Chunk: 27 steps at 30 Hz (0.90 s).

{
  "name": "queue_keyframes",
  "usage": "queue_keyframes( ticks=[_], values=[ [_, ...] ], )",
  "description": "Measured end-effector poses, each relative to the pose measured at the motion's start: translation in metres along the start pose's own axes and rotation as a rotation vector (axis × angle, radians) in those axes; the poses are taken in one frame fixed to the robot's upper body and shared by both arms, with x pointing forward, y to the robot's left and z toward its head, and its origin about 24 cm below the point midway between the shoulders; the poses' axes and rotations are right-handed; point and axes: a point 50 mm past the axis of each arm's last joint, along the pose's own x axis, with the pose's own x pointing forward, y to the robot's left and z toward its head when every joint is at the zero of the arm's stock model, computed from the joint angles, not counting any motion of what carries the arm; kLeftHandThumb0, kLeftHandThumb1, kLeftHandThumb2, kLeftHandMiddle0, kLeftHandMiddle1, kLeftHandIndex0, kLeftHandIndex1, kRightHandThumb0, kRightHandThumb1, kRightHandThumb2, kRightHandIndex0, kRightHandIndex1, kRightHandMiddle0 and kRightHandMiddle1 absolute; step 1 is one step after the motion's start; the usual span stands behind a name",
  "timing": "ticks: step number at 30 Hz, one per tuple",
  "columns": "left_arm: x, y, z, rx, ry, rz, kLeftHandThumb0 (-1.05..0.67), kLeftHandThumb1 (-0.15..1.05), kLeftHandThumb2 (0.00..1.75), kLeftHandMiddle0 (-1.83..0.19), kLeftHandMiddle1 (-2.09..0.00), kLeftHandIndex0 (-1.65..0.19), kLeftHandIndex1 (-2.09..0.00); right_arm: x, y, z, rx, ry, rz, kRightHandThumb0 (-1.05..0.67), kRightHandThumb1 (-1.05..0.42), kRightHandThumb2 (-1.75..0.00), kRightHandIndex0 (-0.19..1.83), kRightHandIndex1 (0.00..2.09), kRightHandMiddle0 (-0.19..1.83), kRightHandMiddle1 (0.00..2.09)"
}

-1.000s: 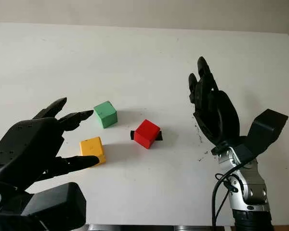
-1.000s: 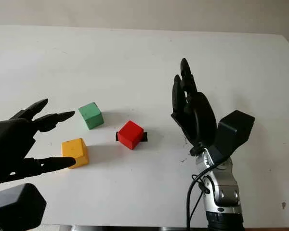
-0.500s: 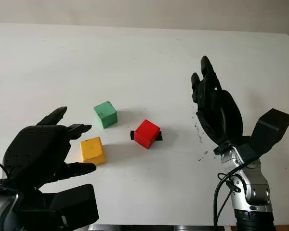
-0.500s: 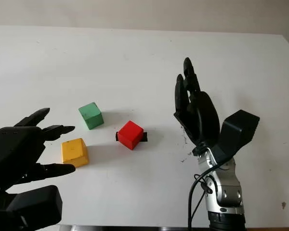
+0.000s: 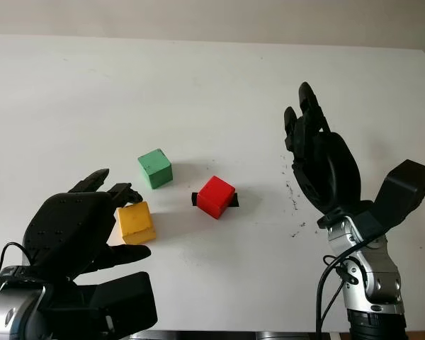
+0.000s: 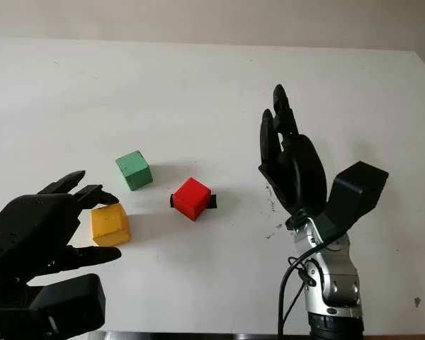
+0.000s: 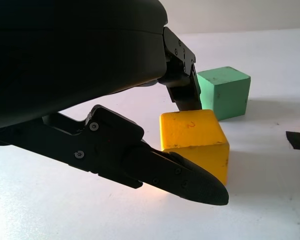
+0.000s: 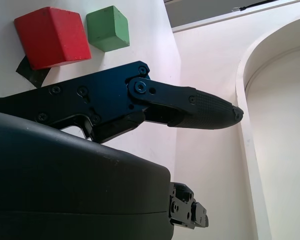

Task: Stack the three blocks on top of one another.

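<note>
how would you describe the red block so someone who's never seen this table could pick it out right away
On the white table, three small blocks sit in a loose cluster between the left robot hand and the right robot hand. The red block is the one nearest the right robot hand, to the right of the green block and the yellow block. It alone sits on a strip of black tape.
</note>
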Motion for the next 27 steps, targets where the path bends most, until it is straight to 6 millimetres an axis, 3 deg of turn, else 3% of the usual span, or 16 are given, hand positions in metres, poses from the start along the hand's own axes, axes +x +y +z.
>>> queue_keyframes(
  ticks=[7, 13, 27],
  values=[
    [-0.0006, -0.0034, 0.0016, -0.002, -0.038, 0.023, -0.59, 1.01, 0.07, -0.25, -0.06, -0.18, -1.26, -0.0003, -0.0006, 0.0003, -0.005, 0.003, -0.001, -0.69, -1.05, -0.59, -0.19, 0.0, -0.19, 0.0],
    [-0.0012, -0.0033, 0.002, 0.009, -0.045, 0.044, -0.28, 0.99, 0.05, -0.31, -0.08, -0.24, -1.28, -0.0004, -0.0009, 0.0005, -0.005, 0.01, -0.003, -0.69, -1.05, -0.58, -0.19, 0.0, -0.19, 0.0],
    [-0.0024, 0.0006, 0.0057, 0.147, -0.05, 0.073, -0.3, 0.96, 0.06, -0.37, -0.06, -0.32, -1.22, -0.0009, -0.0024, 0.0015, 0.002, 0.003, -0.001, -0.7, -1.05, -0.55, -0.19, 0.0, -0.19, 0.0]
  ],
)
